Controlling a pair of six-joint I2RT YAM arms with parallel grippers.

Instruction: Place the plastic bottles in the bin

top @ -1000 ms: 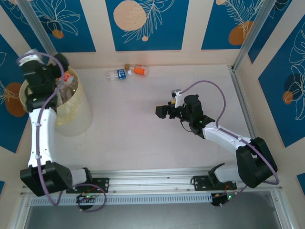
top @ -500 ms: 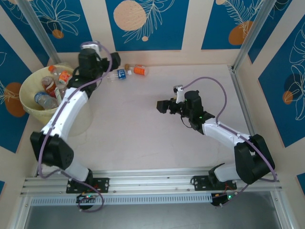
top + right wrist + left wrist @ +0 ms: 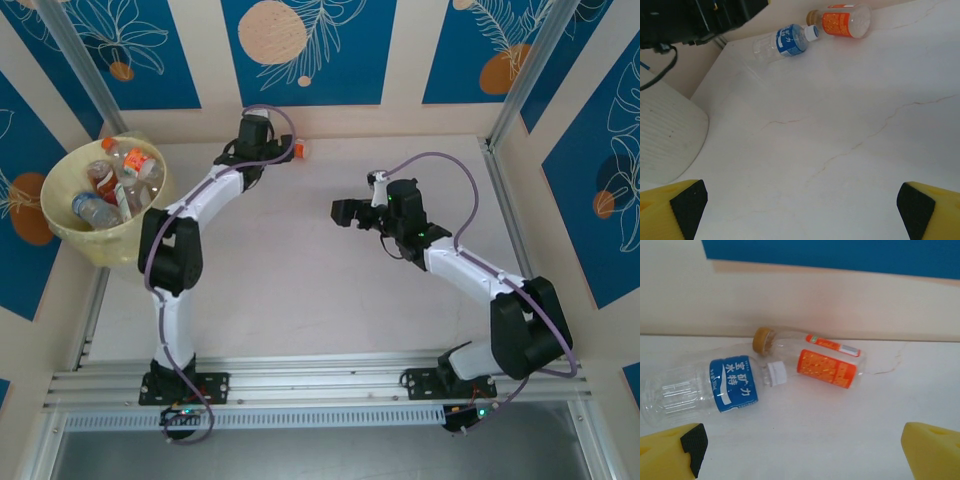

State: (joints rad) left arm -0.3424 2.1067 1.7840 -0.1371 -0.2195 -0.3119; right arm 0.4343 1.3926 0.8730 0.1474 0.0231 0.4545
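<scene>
A: Top view first. Where is the left gripper (image 3: 258,150)?

B: At the far wall (image 3: 330,120), jaws spread wide, nothing in them. The orange-label bottle (image 3: 297,149) pokes out just to its right, and the arm covers the other loose one. The bin (image 3: 58,226) is well off to that gripper's left, with several bottles (image 3: 118,176) heaped inside.

A: Right gripper (image 3: 345,212)?

B: Open too, and empty. It hangs over bare table (image 3: 300,290), with the loose pair well ahead of it. It's probably held back there so the left arm has room.

A: Left wrist view.

B: The yellow left fingers (image 3: 932,450) sit at the bottom corners, far apart. The blue-label bottle (image 3: 700,390) lies on its side just ahead, toward the left finger. Its white cap is touching or nearly touching the orange-label one, can't tell which. The orange one lies along the wall, further ahead. The wide jaws make sense, since a bottle lying crosswise needs the span. Blue is nearer, so it's the likely pick.

A: Right wrist view.

B: The right fingers (image 3: 930,210) are wide apart at the bottom corners, with only table between them. Both bottles are far ahead, up and left, beside the left arm (image 3: 700,15). The right gripper is too far to help with either.
</scene>
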